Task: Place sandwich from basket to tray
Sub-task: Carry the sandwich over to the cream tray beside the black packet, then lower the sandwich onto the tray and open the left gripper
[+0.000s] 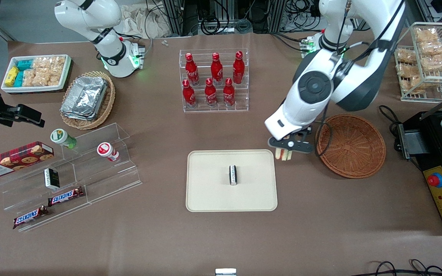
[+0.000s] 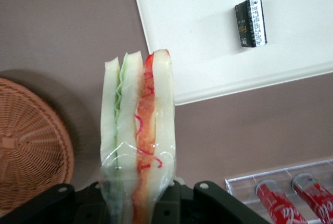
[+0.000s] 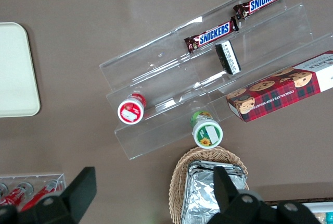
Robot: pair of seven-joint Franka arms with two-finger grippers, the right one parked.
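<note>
Brown table [image 1: 221, 237] surface is seen below the end effector [image 1: 284, 152], which is pinched on the sandwich [image 2: 139, 140] (wrapped in clear film) and held in the air between the basket [image 1: 353, 147] and the tray [image 1: 213, 191], just beside the tray's corner. One small dark packet [image 1: 233, 175] is seen lying on the tray.

Front view looks down on the table; both wrist views share its tray [image 1: 209, 191].
</note>
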